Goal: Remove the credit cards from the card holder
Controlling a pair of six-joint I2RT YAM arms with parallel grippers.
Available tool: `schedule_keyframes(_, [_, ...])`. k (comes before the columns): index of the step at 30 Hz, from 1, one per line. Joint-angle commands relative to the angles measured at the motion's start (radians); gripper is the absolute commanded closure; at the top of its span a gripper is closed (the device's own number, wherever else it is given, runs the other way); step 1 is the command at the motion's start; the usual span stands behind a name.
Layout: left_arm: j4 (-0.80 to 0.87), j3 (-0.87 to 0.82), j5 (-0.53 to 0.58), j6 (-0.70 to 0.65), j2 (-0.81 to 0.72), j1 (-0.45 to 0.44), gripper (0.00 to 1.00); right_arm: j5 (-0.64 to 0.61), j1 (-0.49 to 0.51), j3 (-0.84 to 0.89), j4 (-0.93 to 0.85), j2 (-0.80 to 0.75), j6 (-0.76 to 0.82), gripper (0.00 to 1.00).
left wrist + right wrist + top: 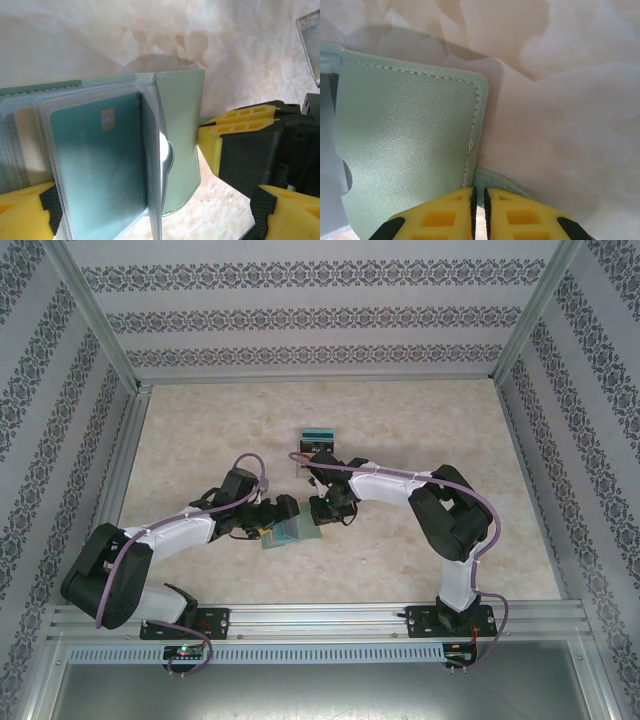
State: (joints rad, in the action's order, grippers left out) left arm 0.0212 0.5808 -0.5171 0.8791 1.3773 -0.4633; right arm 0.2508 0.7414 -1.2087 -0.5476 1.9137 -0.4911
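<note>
Nearest the arm bases, the soft grey-green folding card holder (182, 125) lies opened on the pale marbled table (200, 430), about midway between the two arms. Its clear plastic pockets fan upward, and a thin teal plastic credit card (97, 165) with a small gold chip sits in the front pocket. It is not yet drawn out, so the task looks barely begun for this card.

The left gripper (157, 212) hangs over the pockets with its yellow jaws spread wide, one on each side of the holder and gripping nothing. That looks like a readiness stance: wide enough to come down on the card's edge once the pocket is steady.

Just to the right, the right gripper (480, 210) has its yellow pads drawn almost together, with only a sliver between them. They meet over the little green tab (495, 182) at the right edge of the cover. It appears to pinch that tab (the contact itself is partly hidden under the pads), most likely to pin the soft wallet flat and open so it cannot slide or fold shut while the other arm pulls.

Farther off, beyond both grippers, a small upright stand (318, 440) holds something teal and dark — too small to read, but plausibly where removed cards belong.
</note>
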Motion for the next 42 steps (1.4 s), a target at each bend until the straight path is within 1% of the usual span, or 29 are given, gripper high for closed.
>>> schedule_keyframes(1, [-0.054, 0.022, -0.056, -0.002, 0.005, -0.022, 0.03, 0.01, 0.01, 0.0, 0.018, 0.049, -0.006, 0.83])
schedule_keyframes(4, [-0.099, 0.007, -0.066, 0.017, -0.014, -0.021, 0.03, 0.009, 0.01, 0.0, 0.016, 0.049, -0.006, 0.82])
schedule_keyframes(10, [-0.058, 0.023, -0.044, 0.008, -0.063, -0.021, 0.03, 0.01, 0.011, -0.002, 0.016, 0.052, -0.006, 0.82])
schedule_keyframes(12, [-0.036, 0.035, -0.043, -0.001, -0.067, -0.021, 0.03, 0.011, 0.011, -0.002, 0.018, 0.052, -0.007, 0.82])
schedule_keyframes(17, [-0.039, 0.039, -0.053, 0.001, -0.062, -0.023, 0.04, 0.011, 0.012, -0.005, 0.017, 0.053, -0.008, 0.82])
schedule_keyframes(22, [0.003, 0.048, -0.019, -0.009, -0.084, -0.024, 0.04, 0.008, 0.013, -0.001, 0.016, 0.05, -0.008, 0.81])
schedule_keyframes(24, [0.058, 0.062, 0.021, -0.023, -0.109, -0.024, 0.04, 0.008, 0.012, 0.001, 0.017, 0.048, -0.008, 0.81])
schedule_keyframes(26, [0.128, 0.076, 0.097, -0.033, -0.14, -0.021, 0.04, 0.007, 0.012, 0.001, 0.017, 0.048, -0.007, 0.81])
schedule_keyframes(28, [0.213, 0.092, 0.195, -0.039, -0.174, -0.02, 0.04, 0.008, 0.012, 0.001, 0.017, 0.047, -0.008, 0.81])
schedule_keyframes(30, [0.25, 0.094, 0.25, -0.038, -0.204, -0.02, 0.04, 0.008, 0.012, 0.001, 0.017, 0.048, -0.008, 0.81])
schedule_keyframes(31, [0.244, 0.089, 0.257, -0.036, -0.215, -0.02, 0.04, 0.008, 0.014, 0.001, 0.017, 0.048, -0.008, 0.81])
schedule_keyframes(33, [0.203, 0.074, 0.225, -0.031, -0.208, -0.02, 0.04, 0.008, 0.013, 0.002, 0.018, 0.049, -0.008, 0.81])
schedule_keyframes(36, [0.166, 0.073, 0.167, -0.026, -0.144, -0.02, 0.04, 0.011, 0.014, 0.0, 0.02, 0.051, -0.007, 0.81])
schedule_keyframes(42, [0.131, 0.069, 0.136, -0.022, -0.072, -0.021, 0.05, 0.01, 0.013, -0.004, 0.014, 0.052, -0.006, 0.81])
